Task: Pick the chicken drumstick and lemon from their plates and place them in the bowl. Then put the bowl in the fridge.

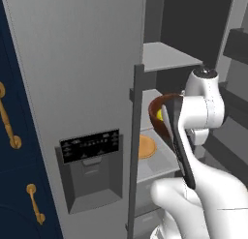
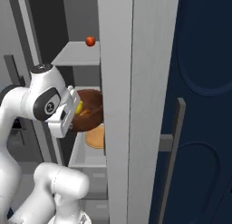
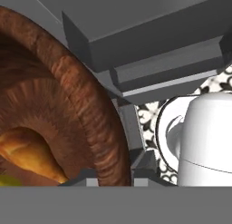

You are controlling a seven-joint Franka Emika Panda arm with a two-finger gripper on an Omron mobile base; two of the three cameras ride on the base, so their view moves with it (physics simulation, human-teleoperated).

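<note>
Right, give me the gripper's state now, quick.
Gripper: shut on the bowl, fingers clamped on its rim, with the chicken drumstick and lemon inside, held at the open fridge.

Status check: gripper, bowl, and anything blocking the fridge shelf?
Gripper shut on bowl rim, held tilted inside the open fridge. Drumstick and lemon inside bowl. Orange dish on the shelf just below.

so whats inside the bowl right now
The bowl holds the chicken drumstick and the lemon. The bowl's wall and the arm cover most of its inside.
</note>
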